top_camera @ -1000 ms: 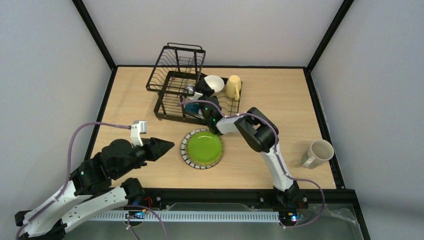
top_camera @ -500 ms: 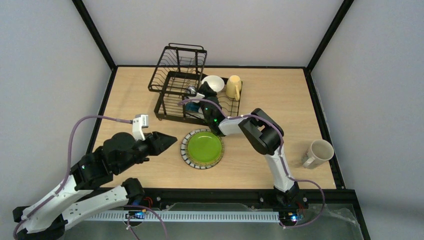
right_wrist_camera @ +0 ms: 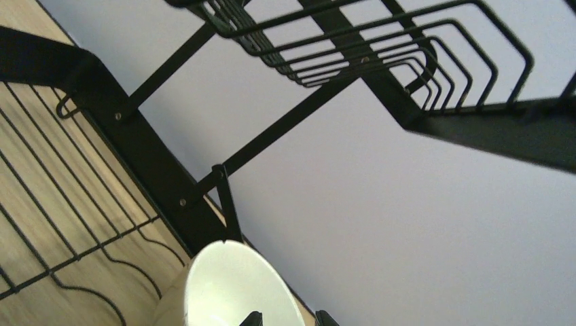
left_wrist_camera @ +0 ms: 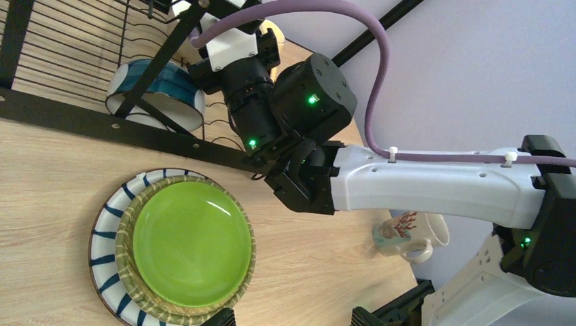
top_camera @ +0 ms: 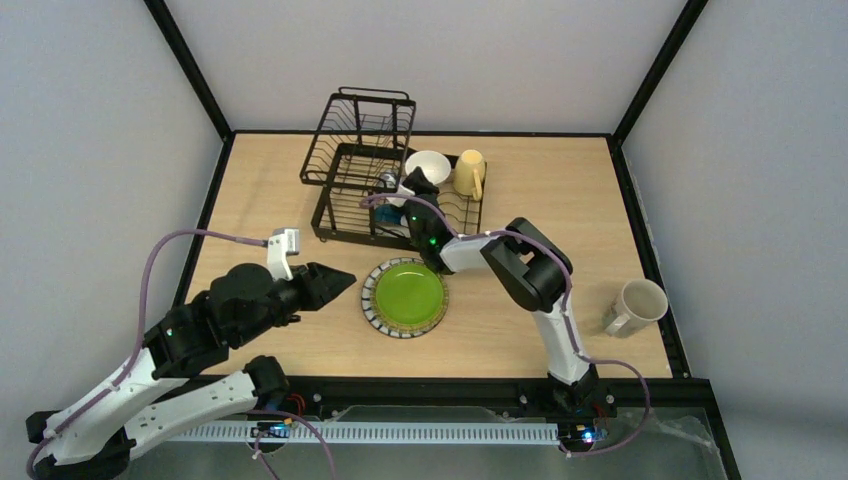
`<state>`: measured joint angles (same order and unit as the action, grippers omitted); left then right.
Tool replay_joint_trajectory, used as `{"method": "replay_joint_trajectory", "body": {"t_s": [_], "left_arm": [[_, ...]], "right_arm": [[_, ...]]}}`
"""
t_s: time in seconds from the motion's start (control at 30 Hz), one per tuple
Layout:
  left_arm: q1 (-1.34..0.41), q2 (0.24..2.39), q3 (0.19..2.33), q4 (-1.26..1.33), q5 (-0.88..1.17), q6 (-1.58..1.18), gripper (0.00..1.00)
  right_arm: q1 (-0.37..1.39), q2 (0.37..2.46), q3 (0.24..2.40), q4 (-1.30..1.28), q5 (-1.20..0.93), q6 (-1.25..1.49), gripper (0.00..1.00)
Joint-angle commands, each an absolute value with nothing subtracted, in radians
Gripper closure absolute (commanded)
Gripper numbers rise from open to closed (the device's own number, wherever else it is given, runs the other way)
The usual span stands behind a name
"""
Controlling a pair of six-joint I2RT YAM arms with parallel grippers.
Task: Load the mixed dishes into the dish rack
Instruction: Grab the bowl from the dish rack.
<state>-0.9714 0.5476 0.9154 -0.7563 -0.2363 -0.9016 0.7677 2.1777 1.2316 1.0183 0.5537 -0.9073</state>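
Since the left arm has eased forward over the last second, its end effector [top_camera: 344, 280] now hovers just beside the green plate [top_camera: 404, 296], fingers spread wide and empty. The plate lies flat on the bench [top_camera: 560, 200], where it lay before. The cream mug [top_camera: 632, 306] sits near the right edge, unmoved. Farther back, the right arm's elbow has swung rightward, and the dish rack [top_camera: 340, 205] has slid slightly right. The right end effector [right_wrist_camera: 288, 318] reaches over the rack's flat tray to the white bowl [top_camera: 430, 165]. Its fingers are part-way apart, but I cannot tell whether they pinch the rim. The blue-outside bowl [left_wrist_camera: 159, 85] rests in the tray, and the yellow mug [top_camera: 468, 174] stands beside the white bowl.
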Motion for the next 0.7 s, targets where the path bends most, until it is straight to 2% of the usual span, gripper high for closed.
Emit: {"method": "replay_joint_trajectory", "body": {"t_s": [0.0, 0.37, 0.67], "left_arm": [[-0.973, 0.547, 0.922, -0.773, -0.236, -0.884, 0.01], [-0.973, 0.544, 0.916, -0.767, -0.217, -0.857, 0.01], [-0.974, 0.542, 0.914, -0.777, -0.227, -0.840, 0.01]], "right_arm": [[0.755, 2.035, 1.214, 1.069, 0.643, -0.759, 0.58], [0.755, 1.896, 1.103, 0.925, 0.673, -0.683, 0.58], [0.755, 1.884, 1.106, 0.823, 0.711, -0.688, 0.56]]}}
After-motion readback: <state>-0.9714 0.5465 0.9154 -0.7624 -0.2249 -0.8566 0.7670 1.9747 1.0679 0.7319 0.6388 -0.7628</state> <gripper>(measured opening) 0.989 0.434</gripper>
